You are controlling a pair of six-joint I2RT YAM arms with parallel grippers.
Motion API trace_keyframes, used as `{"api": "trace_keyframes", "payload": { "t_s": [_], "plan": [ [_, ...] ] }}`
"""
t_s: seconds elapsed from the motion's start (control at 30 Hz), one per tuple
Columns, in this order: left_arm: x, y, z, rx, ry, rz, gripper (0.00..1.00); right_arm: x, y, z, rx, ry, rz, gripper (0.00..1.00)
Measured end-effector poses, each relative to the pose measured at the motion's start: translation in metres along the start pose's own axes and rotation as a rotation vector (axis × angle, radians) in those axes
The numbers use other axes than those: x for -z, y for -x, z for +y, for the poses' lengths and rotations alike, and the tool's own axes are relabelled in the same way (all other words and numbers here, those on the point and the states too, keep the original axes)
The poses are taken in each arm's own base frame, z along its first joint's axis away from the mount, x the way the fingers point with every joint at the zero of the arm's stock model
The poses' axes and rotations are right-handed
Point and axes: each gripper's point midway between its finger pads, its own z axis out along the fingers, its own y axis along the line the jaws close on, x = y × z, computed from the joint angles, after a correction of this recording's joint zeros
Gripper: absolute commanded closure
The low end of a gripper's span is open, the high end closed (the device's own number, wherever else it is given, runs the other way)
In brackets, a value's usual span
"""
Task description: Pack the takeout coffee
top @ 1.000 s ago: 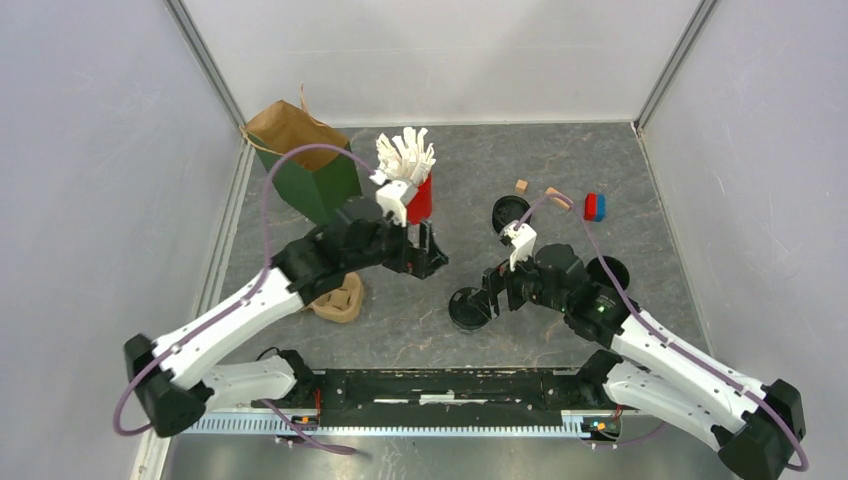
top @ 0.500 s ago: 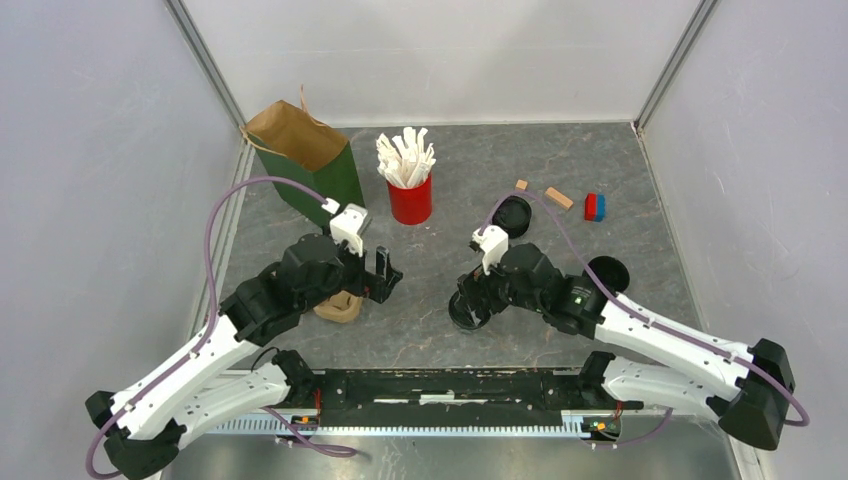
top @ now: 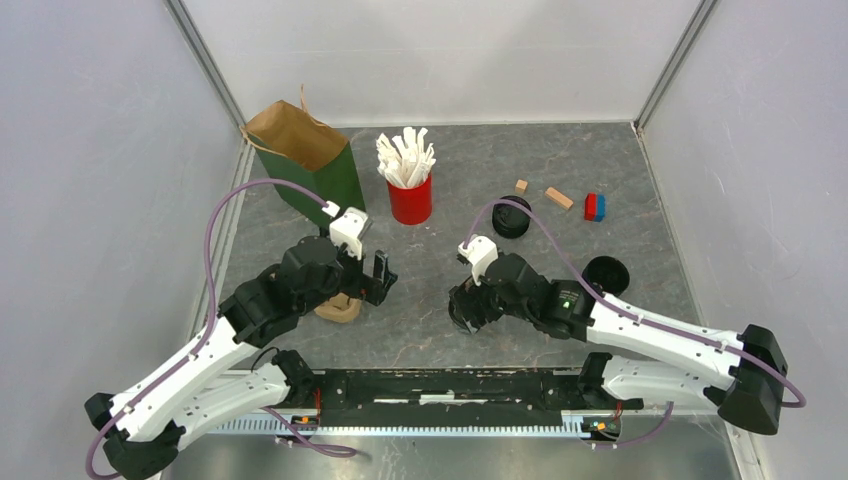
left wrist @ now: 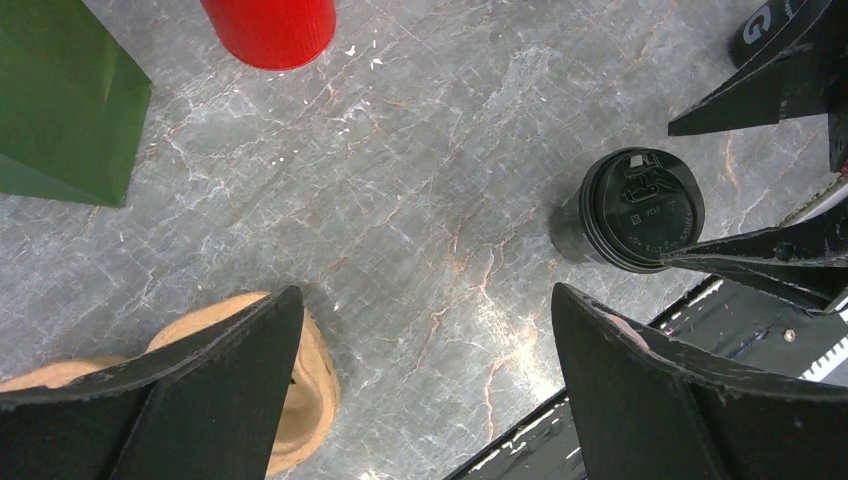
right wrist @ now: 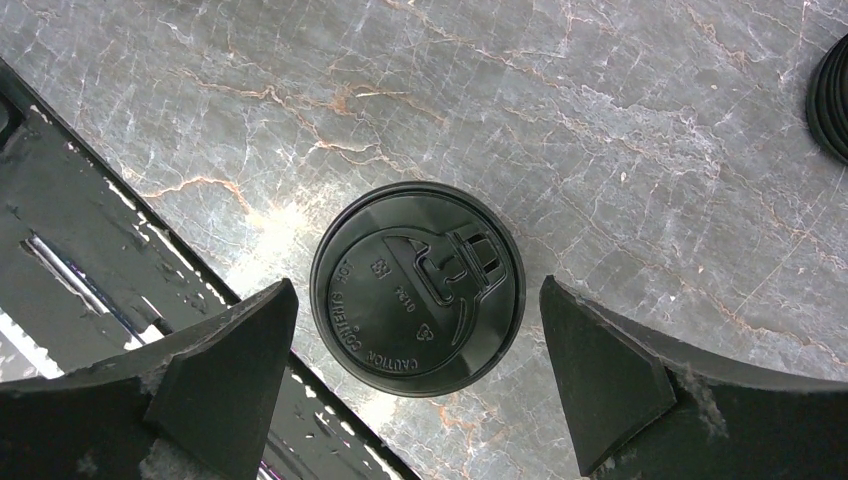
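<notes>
The takeout coffee (right wrist: 417, 288) is a short black cup with its black lid on, standing upright near the table's front edge. My right gripper (right wrist: 417, 283) hangs at a slant over it, open, with one finger on each side of the lid and not touching it. From above, the right gripper (top: 465, 308) hides most of the cup. The left wrist view shows the same cup (left wrist: 628, 210) off to the right. My left gripper (left wrist: 426, 290) is open over bare table, with nothing between its fingers; in the top view it (top: 372, 283) sits left of the centre.
A green paper bag (top: 305, 165) stands open at the back left, beside a red cup of white sticks (top: 410, 200). A tan moulded holder (top: 338, 305) lies under the left arm. Two more black cups and small blocks (top: 594, 207) lie to the right.
My left arm has pulled back from the red cup towards the front left. My right gripper has shifted left and now sits at a slant over the lidded cup. Both stayed open.
</notes>
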Motion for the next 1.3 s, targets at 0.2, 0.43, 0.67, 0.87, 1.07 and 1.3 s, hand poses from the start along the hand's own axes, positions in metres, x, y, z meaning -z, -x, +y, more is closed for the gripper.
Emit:
{"api": "trace_keyframes", "payload": {
  "t_s": [0.2,0.43,0.67,0.87,1.07,1.3],
  "plan": [
    [0.002,0.002,0.001,0.000,0.004,-0.010,0.00,-0.003,-0.004,0.001,0.014,-0.006,0.014,0.02],
    [0.002,0.001,0.001,-0.006,0.004,-0.009,0.00,-0.008,-0.010,0.003,0.028,-0.015,0.040,0.03],
    [0.002,0.000,0.002,-0.009,0.006,-0.005,0.00,-0.013,-0.014,0.004,0.050,-0.036,0.052,0.08],
    [0.002,0.000,0.002,-0.009,0.007,-0.004,0.00,-0.014,-0.017,0.004,0.065,-0.060,0.055,0.13],
    [0.002,0.000,0.003,-0.010,0.009,-0.004,0.00,-0.016,-0.016,0.003,0.058,-0.072,0.041,0.14],
    [0.005,0.001,0.003,-0.008,0.009,-0.011,0.00,-0.016,-0.014,-0.007,0.058,-0.125,0.026,0.15]
  ]
}}
